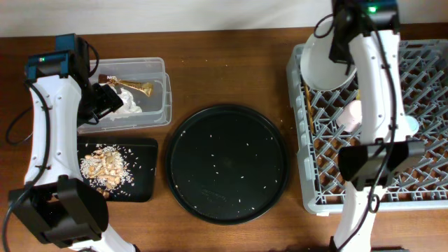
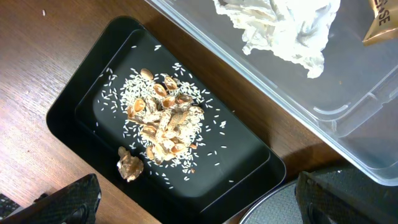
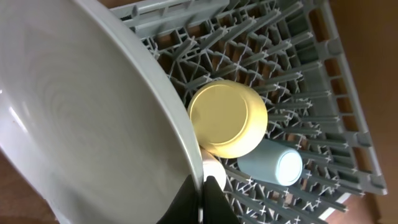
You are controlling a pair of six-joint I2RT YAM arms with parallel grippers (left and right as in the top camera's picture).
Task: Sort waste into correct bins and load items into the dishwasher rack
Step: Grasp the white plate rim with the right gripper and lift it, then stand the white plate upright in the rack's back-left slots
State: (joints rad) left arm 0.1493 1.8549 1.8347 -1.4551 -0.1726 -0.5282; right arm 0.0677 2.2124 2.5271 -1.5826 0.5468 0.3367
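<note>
One large grey dishwasher rack (image 1: 420, 70) fills the right side of the table, its upright pegs meant to keep dishes standing. Next in size, a round black tray (image 1: 225, 162) lies mid-table, holding only a few stray rice grains. The right gripper (image 3: 202, 198) is clamped on the rim of the pale grey plate (image 1: 322, 63). It holds the plate tilted on edge over the rack's upper left corner in the overhead view, probably so it can slot between pegs.

At the left, a clear tub (image 1: 155, 105) takes dry rubbish, and just beside it a shallow black tray (image 1: 143, 178) takes food waste. Inside the rack, the yellow-green bowl (image 3: 227, 118) appears to rest mouth down, likely for draining. The light blue cup (image 3: 273, 165) lies on its side just beside the bowl, with the pink cup (image 1: 352, 112) near. The crumpled napkin (image 2: 286, 25) and gold wrapper (image 2: 380, 25) lie in the tub. Chopsticks (image 1: 307, 105) lie along the rack's left edge. Rice and brown scraps (image 2: 165, 121) are heaped on the shallow tray. The left gripper (image 2: 196, 190) hangs above the bins, jaws wide apart and holding nothing.
</note>
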